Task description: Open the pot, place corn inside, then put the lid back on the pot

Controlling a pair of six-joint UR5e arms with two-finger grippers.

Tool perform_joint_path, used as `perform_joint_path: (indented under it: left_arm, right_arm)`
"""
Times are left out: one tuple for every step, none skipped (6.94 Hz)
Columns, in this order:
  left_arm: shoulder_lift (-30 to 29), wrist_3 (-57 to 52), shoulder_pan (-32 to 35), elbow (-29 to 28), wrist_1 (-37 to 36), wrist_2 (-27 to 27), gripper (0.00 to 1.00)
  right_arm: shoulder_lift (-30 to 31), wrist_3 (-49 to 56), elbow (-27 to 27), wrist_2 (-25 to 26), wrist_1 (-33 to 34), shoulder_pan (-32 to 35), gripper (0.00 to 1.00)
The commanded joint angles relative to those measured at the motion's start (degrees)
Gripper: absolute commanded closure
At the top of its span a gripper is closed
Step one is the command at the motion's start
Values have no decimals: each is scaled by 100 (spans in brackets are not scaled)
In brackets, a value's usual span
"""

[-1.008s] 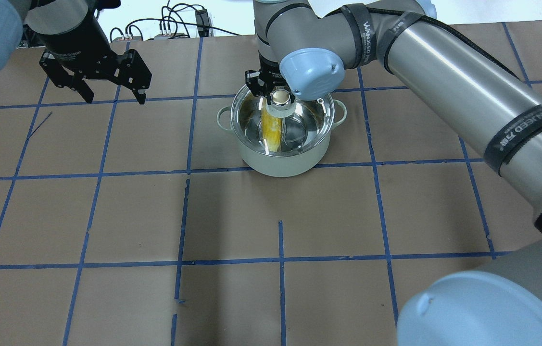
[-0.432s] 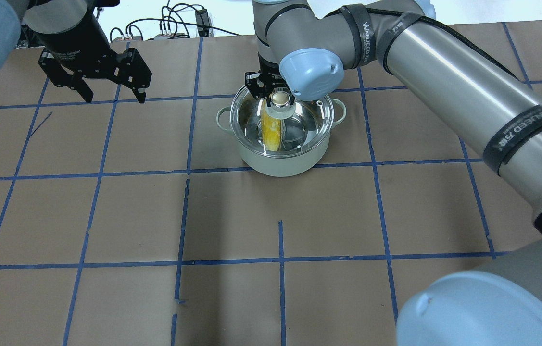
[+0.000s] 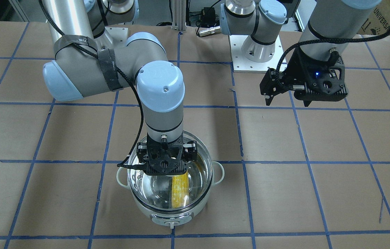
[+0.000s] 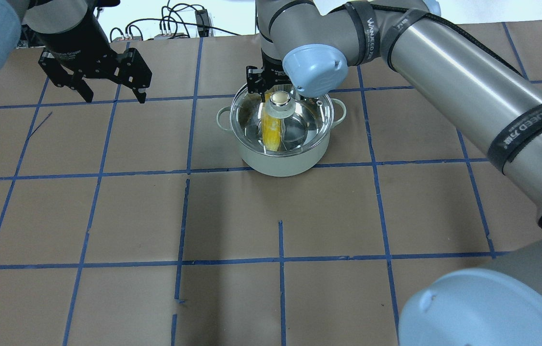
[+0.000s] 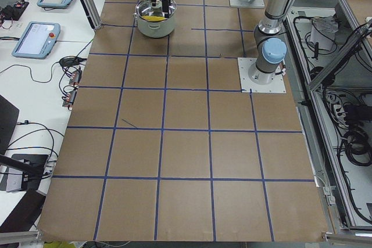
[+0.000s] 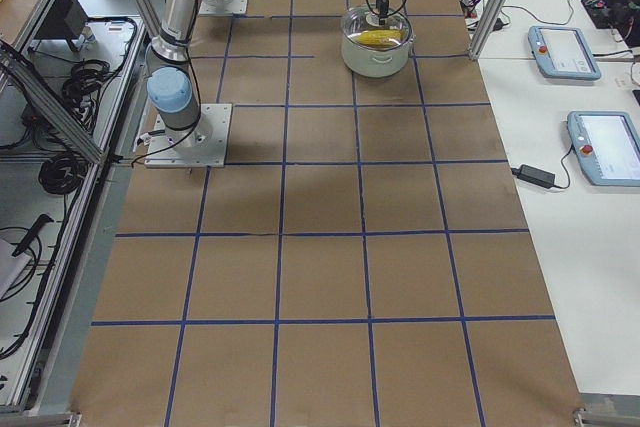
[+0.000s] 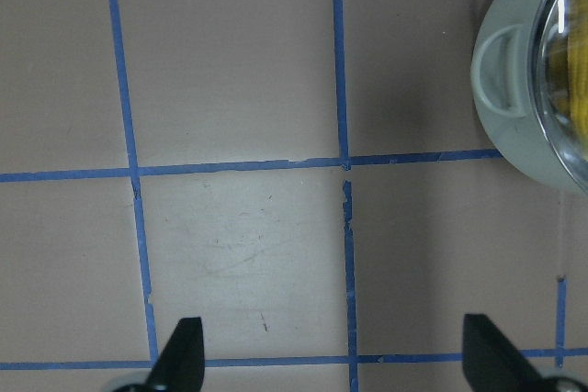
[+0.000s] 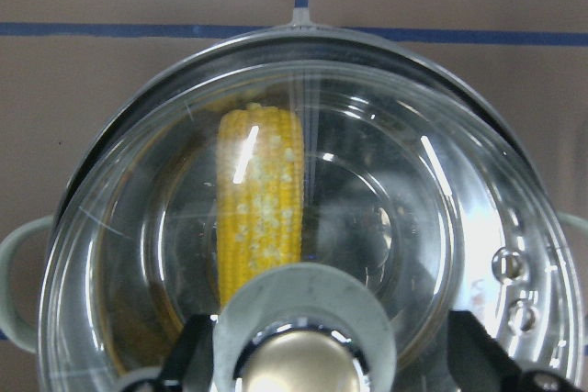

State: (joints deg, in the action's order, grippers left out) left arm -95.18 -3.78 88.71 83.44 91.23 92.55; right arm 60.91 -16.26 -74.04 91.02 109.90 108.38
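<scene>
The pale grey-white pot (image 4: 280, 163) stands at the far middle of the table. The clear glass lid (image 4: 302, 126) sits on it. The yellow corn (image 4: 272, 132) lies inside, under the glass, and also shows in the right wrist view (image 8: 260, 199). My right gripper (image 8: 322, 364) hangs just over the lid's knob (image 8: 303, 341), open, with a finger on each side of the knob and not gripping it. My left gripper (image 4: 115, 98) is open and empty, above the table well to the left of the pot. The pot's side handle (image 7: 501, 71) shows in the left wrist view.
The table is brown paper with a grid of blue tape lines (image 4: 189, 170). Cables (image 4: 174, 24) lie past the far edge. The two arm bases (image 3: 255, 52) stand on the robot's side. Tablets (image 6: 600, 147) lie on the side bench.
My right wrist has risen a little over the lid knob. The lid stays on the pot with the corn inside. The left arm has not moved.
</scene>
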Motion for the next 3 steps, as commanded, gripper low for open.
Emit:
perform_joint_path:
  left_arm:
    - [0, -9, 6, -3, -9, 9, 0]
    - [-9, -9, 6, 6, -9, 9, 0]
    - [-9, -9, 6, 6, -9, 9, 0]
  right_arm:
    - [43, 734, 667, -214, -718, -761, 0]
    - [87, 1330, 1116, -503, -1229, -1053, 0]
    - [305, 1423, 1172, -445, -1695, -1335, 0]
